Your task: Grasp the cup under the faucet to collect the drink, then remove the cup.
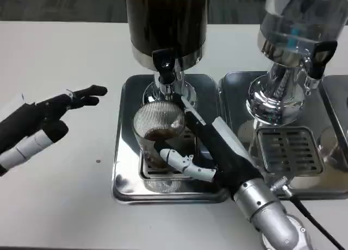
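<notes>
Head view, single frame. Right hand open around the ribbed clear cup, one finger across its front, others along its right side: not yet grasping the cup. Cup stands on the grate of the steel drip tray, directly under the black faucet of the dark dispenser; a small amount of brown drink sits in it. Left hand hovers over the tabletop well left of the tray, fingers stretched forward, holding nothing. A second, clear dispenser stands on its own tray to the right.

Risks, as judgement: cup is thin and ribbed, so a hard squeeze could buckle it and spill; pulling it out tilted could slop the drink onto the tray; lifting too high could knock the rim against the faucet. No brand, label or writing is legible anywhere.
</notes>
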